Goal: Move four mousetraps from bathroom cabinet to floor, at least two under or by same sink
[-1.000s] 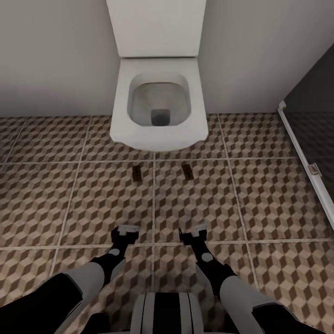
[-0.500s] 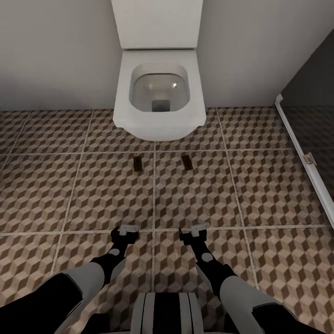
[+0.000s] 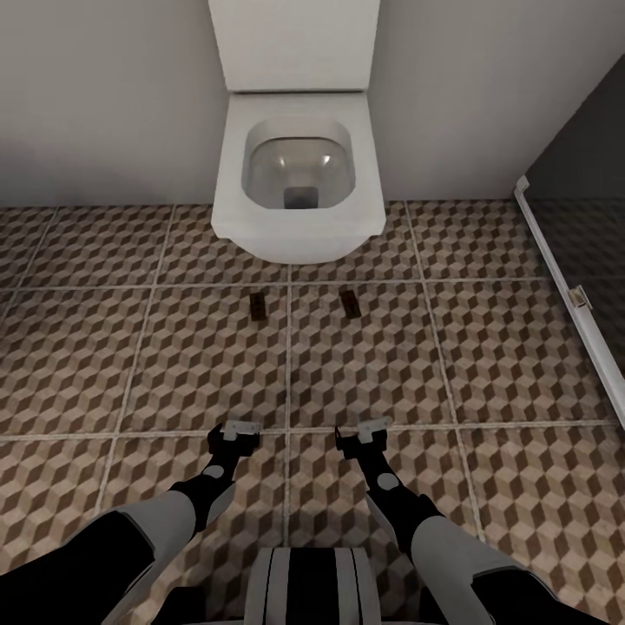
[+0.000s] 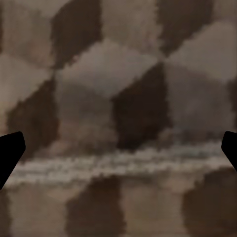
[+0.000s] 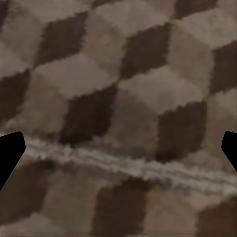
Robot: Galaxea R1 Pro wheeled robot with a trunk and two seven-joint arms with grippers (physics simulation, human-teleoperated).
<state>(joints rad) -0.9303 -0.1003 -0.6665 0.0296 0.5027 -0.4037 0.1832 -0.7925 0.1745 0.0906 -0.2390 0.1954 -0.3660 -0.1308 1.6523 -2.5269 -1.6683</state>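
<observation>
Head view, bottom edge: the robot's trunk [image 3: 308, 583] is cut off by the frame, with both grey-and-black arms reaching forward from the lower corners. The left gripper [image 3: 238, 429] and the right gripper [image 3: 368, 429] hang low over the bathroom floor [image 3: 512, 365], near the pale grout line that crosses the lower middle of the frame. Both are empty. In each wrist view only the dark fingertips [image 4: 10, 150] [image 5: 10, 148] show, at opposite edges of the picture with patterned tile and a blurred grout line between them, so both sets of fingers stand spread wide.

Farther up, near the centre of the frame, two mousetraps lie flat on the tiles: one mousetrap [image 3: 258, 305] left of the vertical grout line, the other mousetrap [image 3: 351, 301] right of it, well apart from each other. Both are small and dark here; their red marks and metal parts are too small to make out.

Just beyond them a white toilet [image 3: 299, 187] stands with its bowl open, its raised lid cut off by the top edge. The grey wall [image 3: 104, 95] runs behind it. At the right edge a dark glass panel [image 3: 590, 226] with a white frame is only partly in view.
</observation>
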